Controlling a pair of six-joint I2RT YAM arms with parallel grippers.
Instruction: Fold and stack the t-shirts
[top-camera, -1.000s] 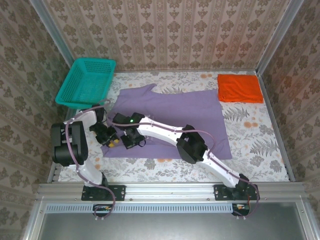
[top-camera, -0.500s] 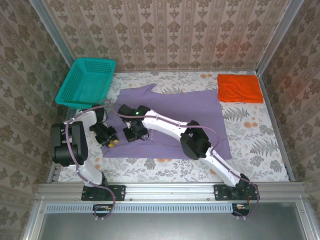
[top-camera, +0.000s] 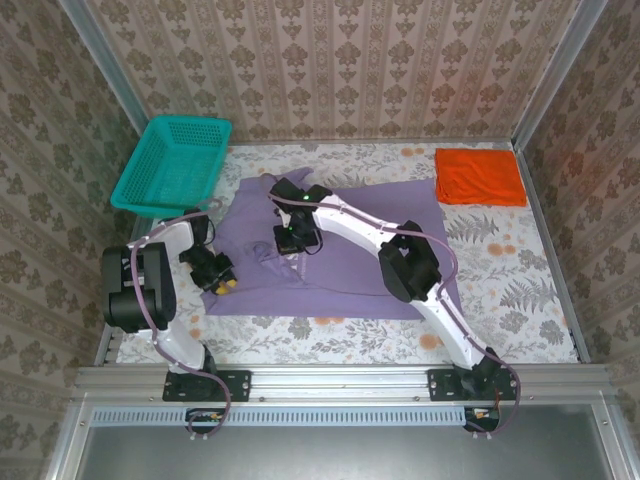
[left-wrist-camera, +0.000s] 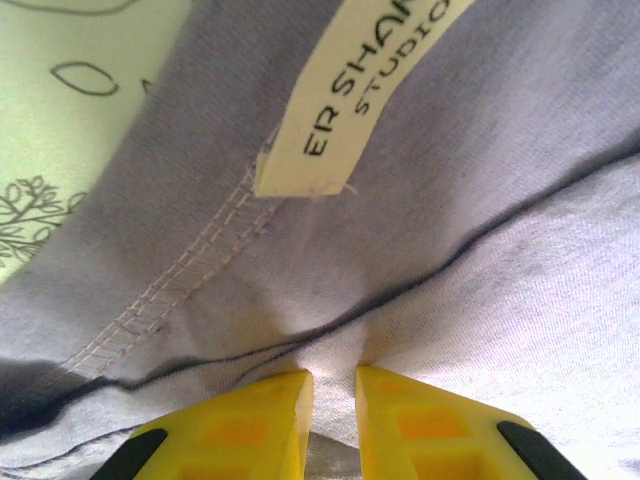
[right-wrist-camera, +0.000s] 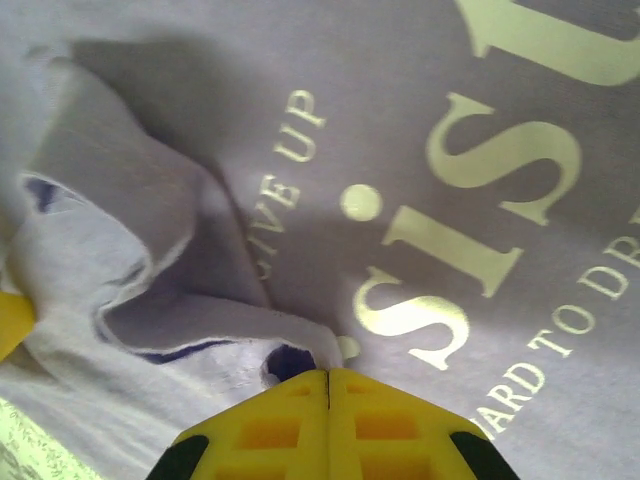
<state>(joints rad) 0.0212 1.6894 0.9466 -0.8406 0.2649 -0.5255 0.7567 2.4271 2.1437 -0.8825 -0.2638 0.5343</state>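
Observation:
The lavender t-shirt (top-camera: 385, 225) lies spread over the middle of the table, chest lettering (right-wrist-camera: 470, 215) facing up. My right gripper (top-camera: 296, 240) reaches across to its left part; its fingers (right-wrist-camera: 328, 376) are shut on a raised, rumpled fold of the lavender cloth (right-wrist-camera: 150, 300). My left gripper (top-camera: 218, 278) sits at the shirt's near-left corner. Its yellow fingers (left-wrist-camera: 335, 385) stand slightly apart over the same cloth (left-wrist-camera: 480, 200), just below a white sewn-in label (left-wrist-camera: 350, 90) and a stitched hem. The orange t-shirt (top-camera: 480, 177) rests as a folded rectangle at the far right.
A teal mesh basket (top-camera: 172, 165) stands tilted at the far left corner, just beyond the left arm. Patterned walls close in the table on three sides. Floral tablecloth (top-camera: 510, 290) shows bare to the right of the lavender shirt and along the near edge.
My right gripper has moved away from the left gripper, toward the far side, dragging a fold of the shirt with it. The left arm has stayed put.

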